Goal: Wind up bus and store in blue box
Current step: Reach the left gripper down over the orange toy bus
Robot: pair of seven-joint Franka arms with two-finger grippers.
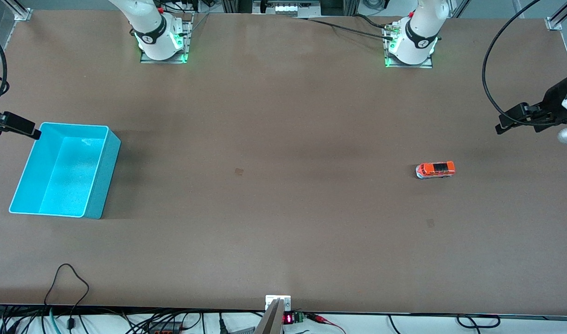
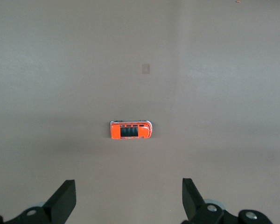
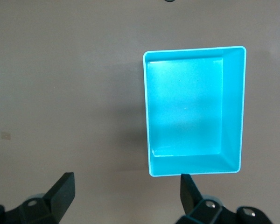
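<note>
1. Closest to the front camera, the brown worktop (image 1: 274, 241) is bare. Nothing there gets in the way.
2. A little farther from the camera, the bus (image 1: 435, 170) sits on its wheels on the worktop, toward the left arm's end. It is small and orange, with a dark roof and a white lower part. Nothing is touching it.
3. The blue box (image 1: 100, 185) sits at about the same depth, toward the right arm's end. It is well apart from the bus. It is upright and it looks empty inside.
4. The left gripper (image 1: 510, 123) hangs in the air at the left arm's end, near the bus but not touching it. Its fingers (image 2: 64, 198) are spread wide and hold nothing.
5. The right gripper (image 1: 23, 127) hangs over the corner of the box farthest from the camera. Its fingers (image 3: 63, 189) are spread wide too, and they hold nothing. This arm looks like it is waiting.
6. What could go wrong, I think:
   - The bus is small and has wheels. If one finger bumps it first, it could roll away.
   - If the grip is loose, the bus could slip while it is being wound up.
   - The bus has a long way to go to the box. It could drop on the way.
   - Once wound, the bus could drive off if it is set on the worktop.
</note>
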